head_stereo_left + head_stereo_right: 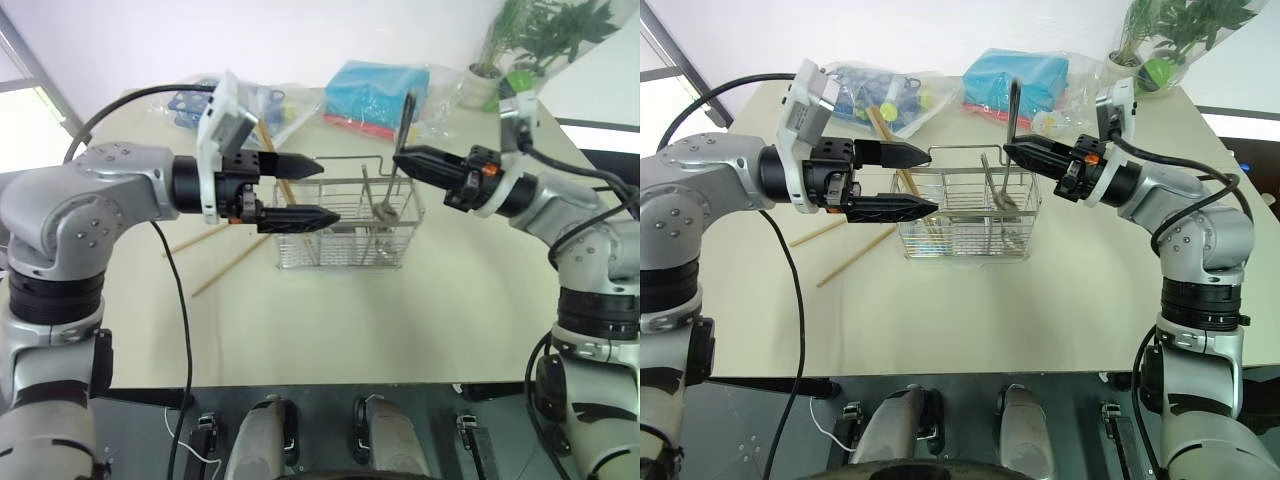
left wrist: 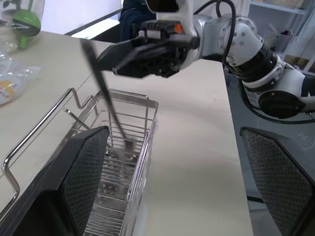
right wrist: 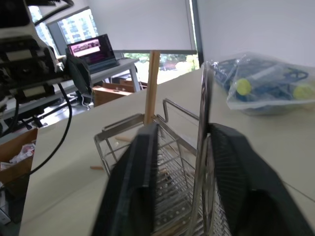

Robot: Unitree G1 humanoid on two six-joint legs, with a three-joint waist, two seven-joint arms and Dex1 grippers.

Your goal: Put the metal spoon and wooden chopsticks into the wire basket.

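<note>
Metal spoon [image 1: 1011, 125] upright between parted right end effector [image 1: 1012, 150] fingers over wire basket [image 1: 965, 235], left end effector [image 1: 925, 183] wide

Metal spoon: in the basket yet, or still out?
In. The metal spoon stands nearly upright, lower end inside the wire basket, handle between the right claw's partly opened fingers.

Beige table [image 1: 1040, 290]: wire basket [image 1: 965, 215], chopsticks [image 1: 855, 258], bags [image 1: 1025, 85]

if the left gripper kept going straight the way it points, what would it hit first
Likely the right gripper, which faces the left gripper from across the basket with the spoon upright at its fingertips. Depth is unclear, so it might pass just beside it.
</note>
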